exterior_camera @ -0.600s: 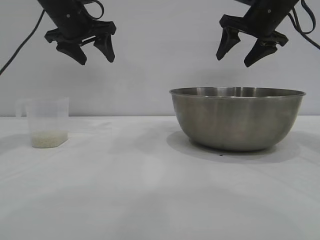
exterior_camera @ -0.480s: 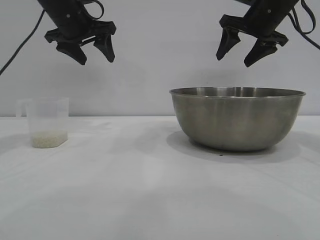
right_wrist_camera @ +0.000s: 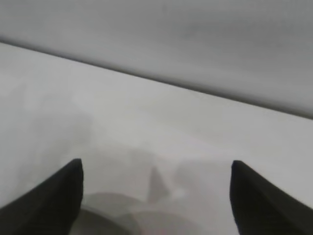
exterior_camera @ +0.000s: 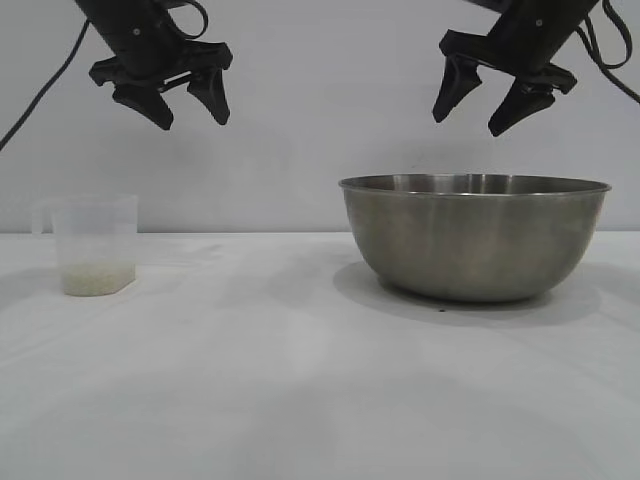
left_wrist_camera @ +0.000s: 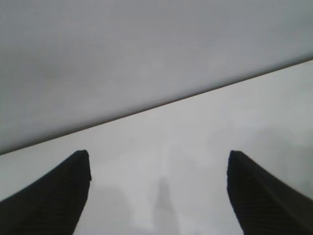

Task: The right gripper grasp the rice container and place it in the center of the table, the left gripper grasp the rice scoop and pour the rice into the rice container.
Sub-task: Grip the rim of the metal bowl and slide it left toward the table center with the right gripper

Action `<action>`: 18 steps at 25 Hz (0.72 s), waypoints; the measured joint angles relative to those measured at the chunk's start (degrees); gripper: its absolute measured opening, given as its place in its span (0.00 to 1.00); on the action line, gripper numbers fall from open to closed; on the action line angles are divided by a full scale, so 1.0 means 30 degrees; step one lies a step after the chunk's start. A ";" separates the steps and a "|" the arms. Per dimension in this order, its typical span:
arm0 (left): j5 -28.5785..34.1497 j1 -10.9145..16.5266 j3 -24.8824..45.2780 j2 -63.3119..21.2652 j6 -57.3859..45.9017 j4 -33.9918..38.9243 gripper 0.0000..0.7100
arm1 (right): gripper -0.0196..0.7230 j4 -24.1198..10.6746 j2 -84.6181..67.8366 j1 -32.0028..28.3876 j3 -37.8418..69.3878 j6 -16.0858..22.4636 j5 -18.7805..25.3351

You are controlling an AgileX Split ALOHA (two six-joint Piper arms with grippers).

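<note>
The rice container (exterior_camera: pixel 475 238), a large steel bowl, stands on the white table (exterior_camera: pixel 300 380) at the right. The rice scoop (exterior_camera: pixel 93 245), a small translucent cup, stands at the left with a low layer of rice (exterior_camera: pixel 97 279) in its bottom. My right gripper (exterior_camera: pixel 478 113) hangs open and empty high above the bowl; its view (right_wrist_camera: pixel 156 169) shows a blurred edge of the bowl (right_wrist_camera: pixel 112 223) below. My left gripper (exterior_camera: pixel 192 114) hangs open and empty high up, above and right of the scoop; its view (left_wrist_camera: pixel 159 159) shows only bare table and the wall behind it.
A plain grey wall (exterior_camera: pixel 320 150) stands behind the table. Black cables (exterior_camera: pixel 40 90) trail from both arms at the upper corners.
</note>
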 joint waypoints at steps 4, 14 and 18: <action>0.0035 0.0000 0.0000 0.0000 0.0000 0.0000 0.74 | 0.81 -0.0508 -0.1113 -0.0439 0.0000 0.1122 0.1857; 0.0240 0.0000 0.0000 0.0000 0.0000 0.0028 0.74 | 0.81 -0.3859 -0.2545 -0.0439 -0.0044 0.4459 0.5116; 0.0388 0.0000 0.0000 0.0000 0.0000 0.0028 0.74 | 0.81 -0.4385 -0.2545 -0.0439 -0.0007 0.5148 0.5145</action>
